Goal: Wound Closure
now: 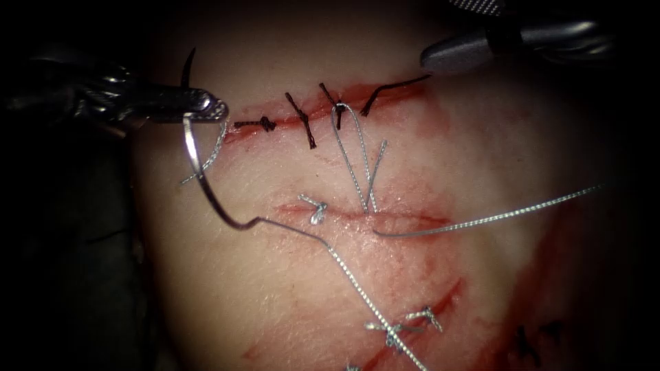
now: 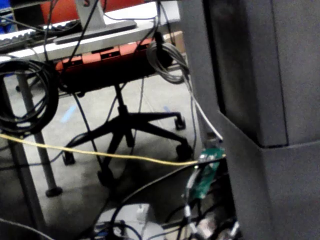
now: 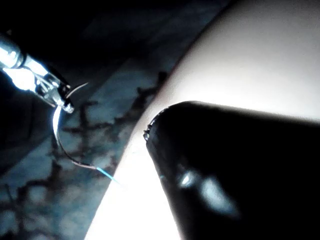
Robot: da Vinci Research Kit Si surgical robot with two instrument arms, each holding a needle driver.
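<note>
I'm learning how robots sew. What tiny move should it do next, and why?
Probably bring the right tool over to regrip the needle farther back. The left tool pinches it close to its point, free of the tissue, left of the cut, an awkward hold for another stitch.

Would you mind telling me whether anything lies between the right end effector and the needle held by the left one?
Yes. The left end effector grips the needle near its tip, clear of the tissue. Between it and the right end effector lie the upper cut's dark stitches and a grey thread loop.
</note>
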